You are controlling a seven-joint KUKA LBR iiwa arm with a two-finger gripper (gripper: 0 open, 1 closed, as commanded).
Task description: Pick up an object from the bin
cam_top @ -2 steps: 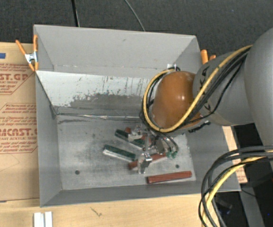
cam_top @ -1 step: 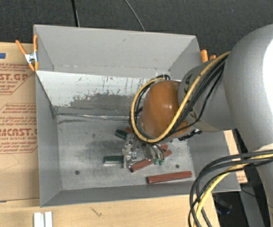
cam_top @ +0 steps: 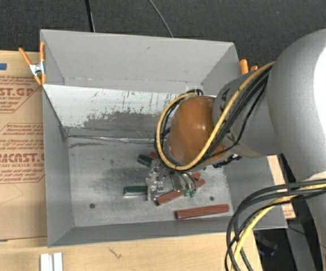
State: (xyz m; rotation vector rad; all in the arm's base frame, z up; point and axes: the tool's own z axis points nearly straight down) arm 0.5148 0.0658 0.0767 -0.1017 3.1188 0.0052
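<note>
Grey metal bin (cam_top: 135, 61) holds a small cluster right of the floor's centre. The gripper (cam_top: 155, 186) is low in the bin, down in that cluster. A dark flat piece (cam_top: 133, 192) lies just left of it and a short reddish-brown stick (cam_top: 168, 197) just right. A longer reddish-brown bar (cam_top: 202, 211) lies apart, near the front wall. The orange cover (cam_top: 190, 130), ringed by cables (cam_top: 162, 134), sits above the gripper.

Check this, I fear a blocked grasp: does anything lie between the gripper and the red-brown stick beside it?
Nothing visible does: the gripper is down at the stick, in a small heap. The brown bar lies apart.
</note>
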